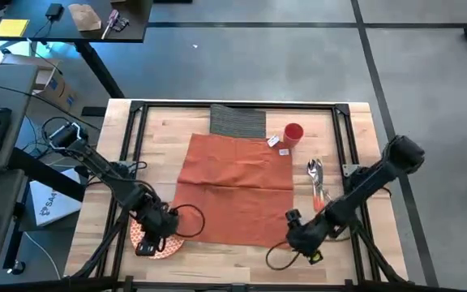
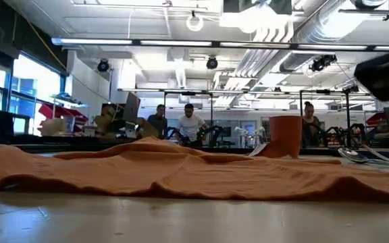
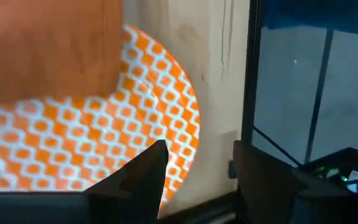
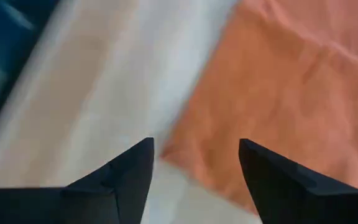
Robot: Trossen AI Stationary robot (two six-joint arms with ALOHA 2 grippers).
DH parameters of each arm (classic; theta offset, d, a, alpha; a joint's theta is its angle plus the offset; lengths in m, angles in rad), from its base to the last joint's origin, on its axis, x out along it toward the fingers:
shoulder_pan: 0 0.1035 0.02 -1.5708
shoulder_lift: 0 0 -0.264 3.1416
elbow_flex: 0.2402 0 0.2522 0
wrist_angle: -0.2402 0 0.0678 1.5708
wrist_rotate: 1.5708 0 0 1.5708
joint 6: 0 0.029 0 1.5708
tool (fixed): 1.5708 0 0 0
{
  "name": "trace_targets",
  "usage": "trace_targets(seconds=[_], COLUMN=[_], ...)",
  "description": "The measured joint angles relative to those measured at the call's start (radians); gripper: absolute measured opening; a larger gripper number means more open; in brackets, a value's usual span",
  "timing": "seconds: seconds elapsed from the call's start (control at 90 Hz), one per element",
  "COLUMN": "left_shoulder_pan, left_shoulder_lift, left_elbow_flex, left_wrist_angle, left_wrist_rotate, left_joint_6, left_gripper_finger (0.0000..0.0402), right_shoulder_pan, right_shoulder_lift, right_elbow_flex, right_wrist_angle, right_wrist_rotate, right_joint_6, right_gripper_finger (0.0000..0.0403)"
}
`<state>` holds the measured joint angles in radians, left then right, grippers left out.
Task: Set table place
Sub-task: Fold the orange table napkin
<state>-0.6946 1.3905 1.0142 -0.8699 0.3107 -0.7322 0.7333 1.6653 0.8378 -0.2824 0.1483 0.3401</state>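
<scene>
The orange napkin (image 1: 237, 186) lies spread out mid-table, rumpled, also seen in the low view (image 2: 181, 172). At the near left the orange-and-white patterned plate (image 1: 167, 246) rests on the wood, one side tucked under the napkin's edge. My left gripper (image 3: 199, 146) is open, straddling the plate's rim (image 3: 188, 149). My right gripper (image 4: 196, 142) hovers open over the napkin's near right corner (image 4: 185, 155). The grey woven placemat (image 1: 237, 120) lies at the far edge, with the red cup (image 1: 293, 134) standing beside it. The orange-handled cutlery (image 1: 319, 182) lies right of the napkin. My left gripper has one finger (image 3: 145, 177) over the plate's patterned face and the other (image 3: 260, 177) outside the rim, over the table's edge. Whether either finger touches the plate, I cannot tell.
The black rail frame (image 1: 136, 130) runs around the tabletop, and one rail (image 3: 250, 74) stands close beside my left gripper. A white tag (image 1: 276, 143) lies near the cup. A dark desk with clutter (image 1: 71, 20) stands beyond the table, and people show far off in the room (image 2: 191, 125).
</scene>
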Motion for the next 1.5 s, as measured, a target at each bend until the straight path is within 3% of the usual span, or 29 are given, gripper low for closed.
trace_targets(seconds=[0.067,0.233,0.322,0.378,0.533,0.633,0.9,1.033,1.211,1.333,1.411,1.5], left_shoulder_pan=[-0.013,-0.024,-0.027,-0.027,-0.023,-0.013,-0.011,-0.020,-0.041,-0.061,-0.061,-0.057], left_shoulder_lift=[-0.001,-0.001,0.001,0.001,0.011,0.038,0.221,0.335,0.457,0.515,0.548,0.573], left_elbow_flex=[0.000,0.000,0.000,0.000,-0.018,-0.050,-0.062,-0.019,0.046,0.109,0.141,0.165], left_wrist_angle=[0.000,-0.001,0.001,0.004,0.104,0.269,0.637,0.571,0.510,0.420,0.359,0.325], left_wrist_rotate=[0.000,-0.016,-0.093,-0.171,-0.352,-0.361,-0.346,-0.333,-0.218,-0.235,-0.234,-0.218], left_joint_6=[-0.019,0.006,0.028,0.050,0.171,0.248,0.342,0.233,0.072,-0.007,-0.065,-0.104], left_gripper_finger=[0.0172,0.0172,0.0172,0.0172,0.0172,0.0172,0.0172,0.0172,0.0172,0.0168,0.0147,0.0096], right_shoulder_pan=[-0.006,-0.014,-0.014,-0.013,-0.016,-0.022,-0.065,-0.071,-0.072,-0.072,-0.071,-0.060], right_shoulder_lift=[0.061,0.163,0.168,0.158,0.082,0.040,-0.003,0.001,0.001,0.001,0.003,0.003], right_elbow_flex=[0.041,0.150,0.207,0.232,0.268,0.257,0.258,0.258,0.259,0.259,0.259,0.259], right_wrist_angle=[-0.014,-0.141,-0.310,-0.411,-0.487,-0.483,-0.481,-0.480,-0.488,-0.493,-0.493,-0.490], right_wrist_rotate=[0.012,-0.090,-0.120,-0.136,-0.234,-0.305,-0.305,-0.247,-0.190,-0.167,-0.155,-0.144], right_joint_6=[0.023,0.117,0.248,0.312,0.464,0.522,0.563,0.492,0.420,0.421,0.429,0.449], right_gripper_finger=[0.0176,0.0093,0.0030,0.0011,0.0003,0.0002,0.0000,0.0000,0.0000,0.0000,0.0000,0.0000])
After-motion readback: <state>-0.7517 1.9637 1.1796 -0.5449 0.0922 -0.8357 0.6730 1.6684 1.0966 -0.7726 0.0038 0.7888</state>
